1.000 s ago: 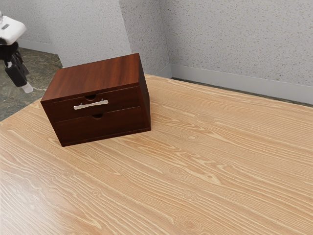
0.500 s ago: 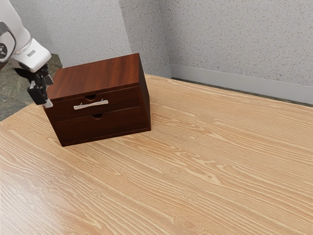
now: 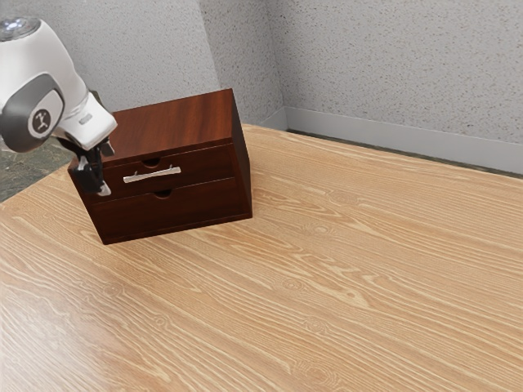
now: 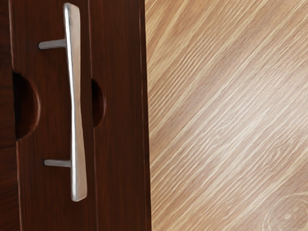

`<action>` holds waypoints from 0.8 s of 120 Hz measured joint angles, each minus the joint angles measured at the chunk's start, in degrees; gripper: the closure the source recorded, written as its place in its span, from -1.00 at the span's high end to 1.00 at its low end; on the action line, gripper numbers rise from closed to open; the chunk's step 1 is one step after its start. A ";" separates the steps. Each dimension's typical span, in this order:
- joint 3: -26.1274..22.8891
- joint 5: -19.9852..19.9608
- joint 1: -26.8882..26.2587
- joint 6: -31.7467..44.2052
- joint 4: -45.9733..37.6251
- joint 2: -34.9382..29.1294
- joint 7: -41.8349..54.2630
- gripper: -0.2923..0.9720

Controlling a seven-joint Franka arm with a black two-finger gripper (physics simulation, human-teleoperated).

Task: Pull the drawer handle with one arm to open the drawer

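Cabinet [image 3: 167, 126] on table [image 3: 343, 286], handle [image 3: 152, 174] on upper drawer [image 3: 204, 163] front, gripper [image 3: 100, 184] just beside handle's end

Two-drawer cabinet [image 3: 163, 131] noted on the wooden table [image 3: 343, 269], toward 10 o'clock in the exterior view. It is made of dark reddish-brown wood, box-shaped, and stands upright and square on its base, with its front turned toward 7 o'clock.

Upper drawer [image 3: 204, 166] is seen shut, its front flush with the lower drawer [image 3: 196, 204] beneath it. A half-round notch is cut at the top edge of each drawer front.

Drawer handle [image 3: 152, 174] is recorded as a slim silver bar, carried on two short posts off the upper drawer front. It lies level, about mid-width, between the two notches. In the wrist view the drawer handle [image 4: 74, 106] is seen close up, the bar slightly bowed and flared at one end.
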 joint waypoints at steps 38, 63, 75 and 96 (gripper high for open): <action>0.00 -0.10 0.49 4.92 -2.57 1.19 0.33 0.54; 0.00 -0.40 0.60 6.56 -2.81 2.95 0.45 0.54; -0.06 -0.57 0.60 7.15 -2.97 3.62 0.49 0.54; -0.01 -0.71 0.09 9.66 -4.75 3.99 0.55 0.54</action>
